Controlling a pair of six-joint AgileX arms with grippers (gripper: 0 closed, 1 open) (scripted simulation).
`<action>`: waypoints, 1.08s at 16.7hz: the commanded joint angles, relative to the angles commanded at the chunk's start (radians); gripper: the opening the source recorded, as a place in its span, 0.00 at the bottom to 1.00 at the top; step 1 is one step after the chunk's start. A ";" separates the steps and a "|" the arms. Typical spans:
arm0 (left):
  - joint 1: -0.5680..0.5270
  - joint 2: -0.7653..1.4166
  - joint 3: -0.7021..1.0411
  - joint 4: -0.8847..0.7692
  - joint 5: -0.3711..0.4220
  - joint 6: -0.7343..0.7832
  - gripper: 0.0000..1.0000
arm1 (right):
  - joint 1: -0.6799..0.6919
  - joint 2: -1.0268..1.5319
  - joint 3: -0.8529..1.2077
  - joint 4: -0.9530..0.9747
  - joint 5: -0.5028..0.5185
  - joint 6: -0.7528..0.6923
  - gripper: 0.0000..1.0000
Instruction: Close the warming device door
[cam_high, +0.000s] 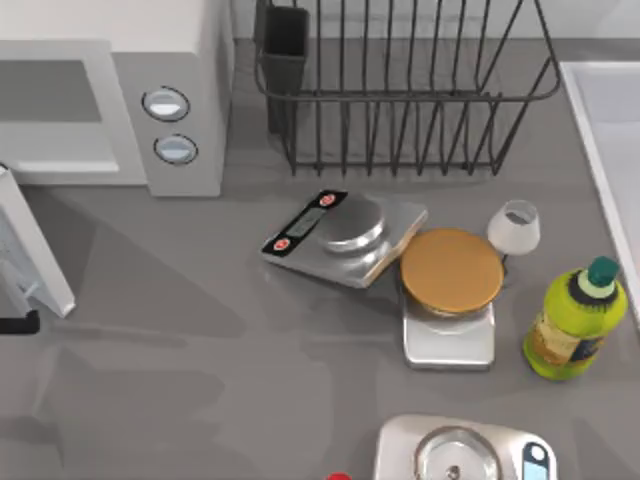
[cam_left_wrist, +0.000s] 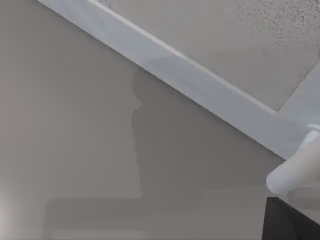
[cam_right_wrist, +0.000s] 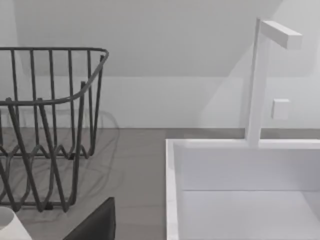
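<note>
The warming device (cam_high: 190, 40), a white microwave with two round knobs (cam_high: 166, 103) on its grey panel, stands at the table's back left. Its door (cam_high: 36, 262) is swung open and sticks out toward the table's front at the far left edge. A dark piece of my left gripper (cam_high: 14, 322) shows at the left edge, just in front of the door's free end. The left wrist view looks closely at the door's grey window and white frame (cam_left_wrist: 200, 85), with a white handle (cam_left_wrist: 295, 172) and a dark gripper part (cam_left_wrist: 290, 220) at one corner. A dark tip of my right gripper (cam_right_wrist: 95, 225) shows in the right wrist view.
A black wire dish rack (cam_high: 400, 95) stands at the back centre. Two silver kitchen scales (cam_high: 340, 235) (cam_high: 450, 335), one carrying a brown disc (cam_high: 451, 268), a wine glass (cam_high: 514, 228) and a yellow-green bottle (cam_high: 575, 322) sit centre-right. Another scale (cam_high: 465, 455) lies at the front. A white sink (cam_right_wrist: 250, 190) is at the right.
</note>
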 joint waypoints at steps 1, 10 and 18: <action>-0.043 -0.019 -0.012 0.002 -0.031 -0.035 0.00 | 0.000 0.000 0.000 0.000 0.000 0.000 1.00; -0.106 -0.035 -0.017 0.013 -0.084 -0.097 0.00 | 0.000 0.000 0.000 0.000 0.000 0.000 1.00; -0.135 0.363 0.206 0.165 -0.102 -0.112 0.00 | 0.000 0.000 0.000 0.000 0.000 0.000 1.00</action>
